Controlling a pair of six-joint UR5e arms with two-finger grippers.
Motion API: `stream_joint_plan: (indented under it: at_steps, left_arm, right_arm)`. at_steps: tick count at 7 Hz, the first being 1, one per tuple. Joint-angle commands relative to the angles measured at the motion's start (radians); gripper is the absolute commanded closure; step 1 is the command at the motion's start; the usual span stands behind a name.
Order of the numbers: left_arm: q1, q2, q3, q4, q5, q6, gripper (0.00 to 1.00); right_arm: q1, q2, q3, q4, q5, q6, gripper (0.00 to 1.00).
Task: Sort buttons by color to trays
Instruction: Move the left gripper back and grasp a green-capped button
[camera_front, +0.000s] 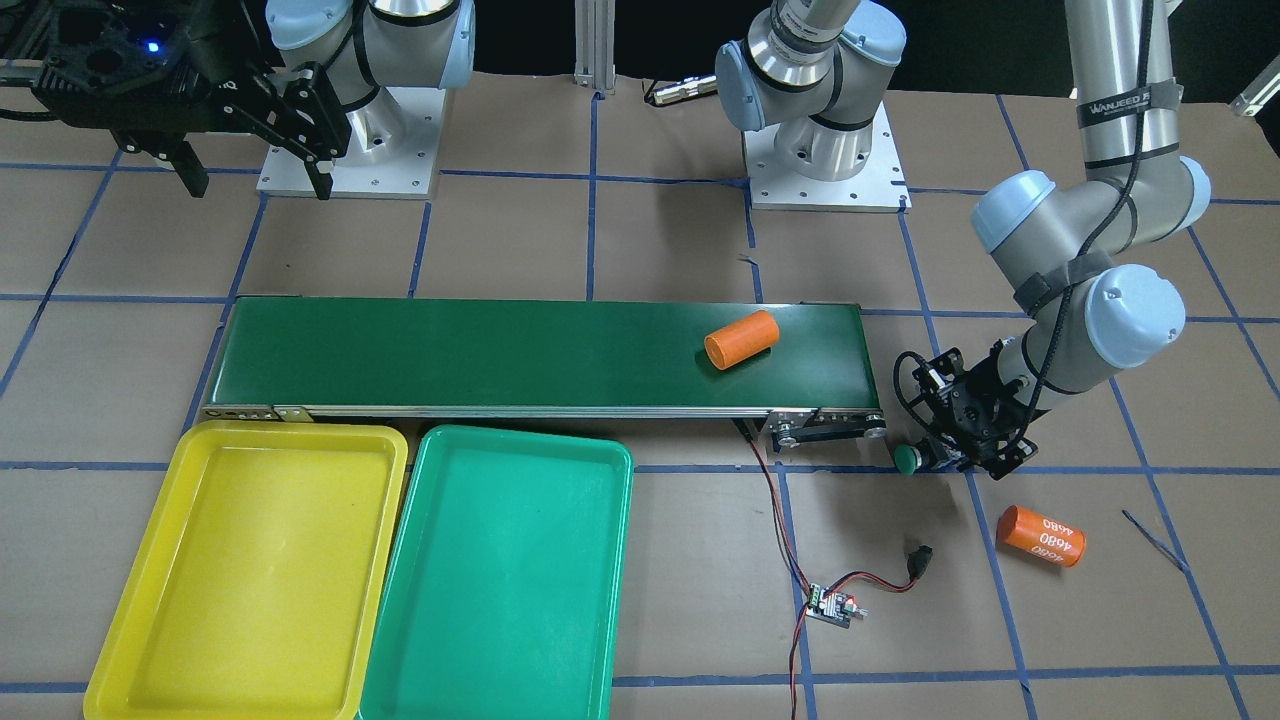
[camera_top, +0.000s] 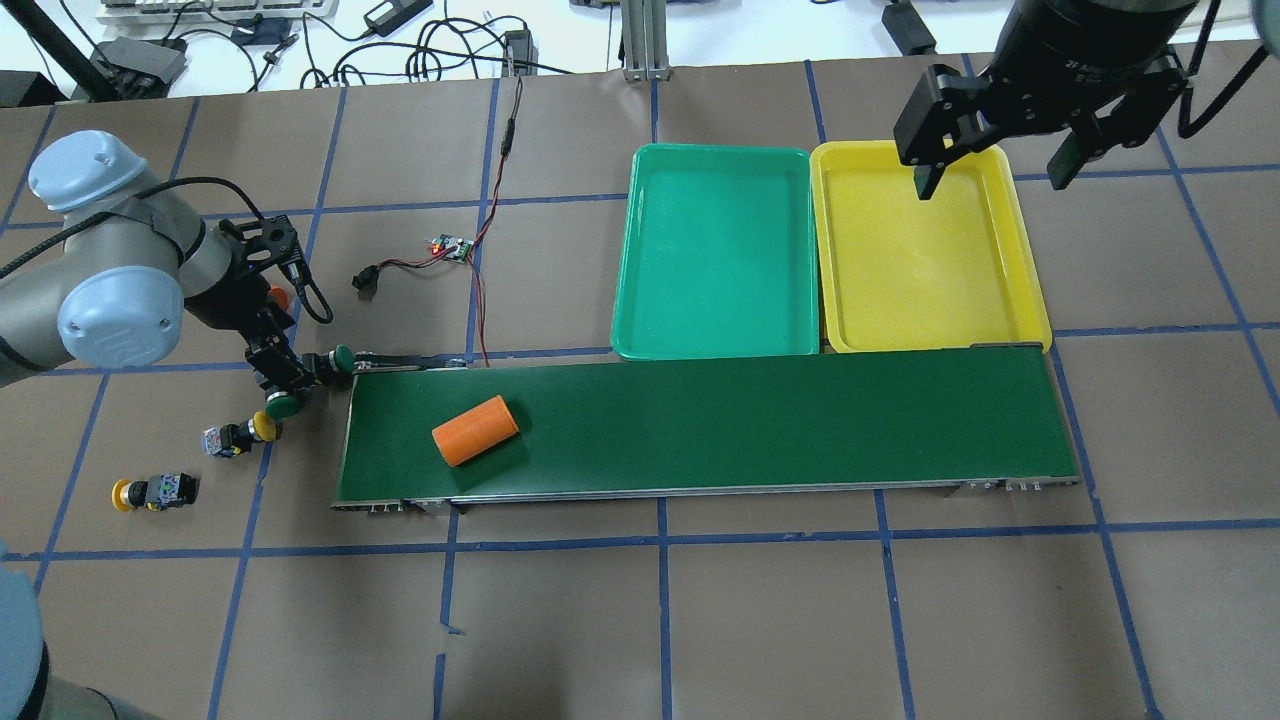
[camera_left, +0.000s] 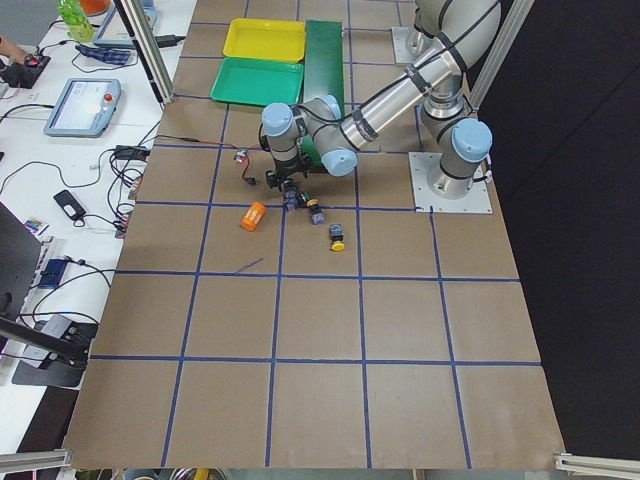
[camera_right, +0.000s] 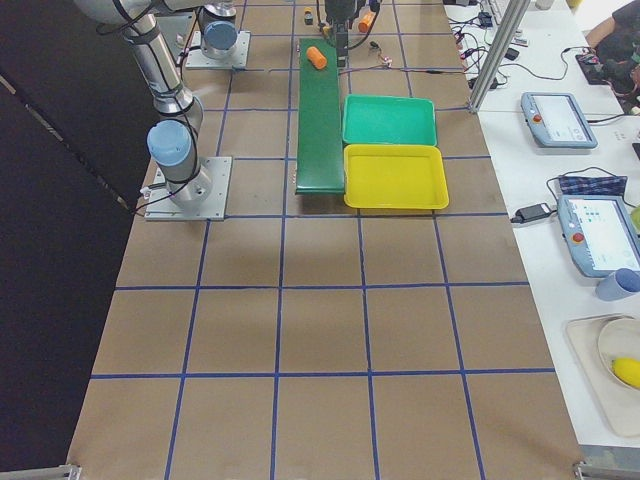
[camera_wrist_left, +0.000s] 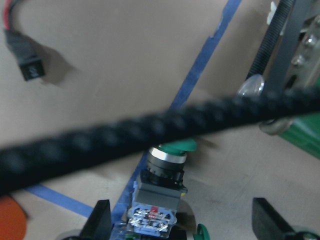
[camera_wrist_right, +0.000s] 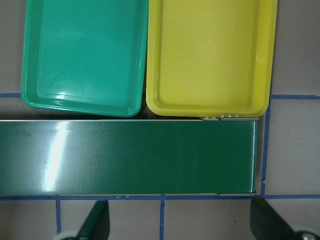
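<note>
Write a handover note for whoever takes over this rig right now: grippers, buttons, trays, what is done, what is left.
Left gripper: open, low at the table, fingers either side of a green button lying by the belt's end; not yet closed on it.
Right gripper: open, empty, raised high at the trays' end of the belt.
Other buttons: second green button right beside the left gripper, first yellow button next to it, second yellow button farther out, all on the table.
Done: nothing; yellow tray and green tray are empty.
Left: all four buttons.
</note>
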Motion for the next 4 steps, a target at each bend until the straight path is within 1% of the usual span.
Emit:
stream_joint_plan:
  at_steps: [1,2,3,4]
  left_arm:
    - [0.001,-0.050,-0.020,0.122,-0.004,0.004,0.00]
    - [-0.002,-0.063,-0.035,0.152,-0.002,0.003,0.12]
    - [-0.004,-0.061,-0.084,0.251,0.004,0.010,0.49]
    - [-0.005,-0.047,-0.118,0.350,0.012,0.003,0.99]
  right_arm:
    - [0.000,0.000,0.000,0.000,-0.001,0.000,0.00]
    - [0.000,0.000,0.000,0.000,0.000,0.000,0.00]
    - [0.000,0.000,0.000,0.000,0.000,0.000,0.00]
    - [0.000,0.000,0.000,0.000,-0.001,0.000,0.00]
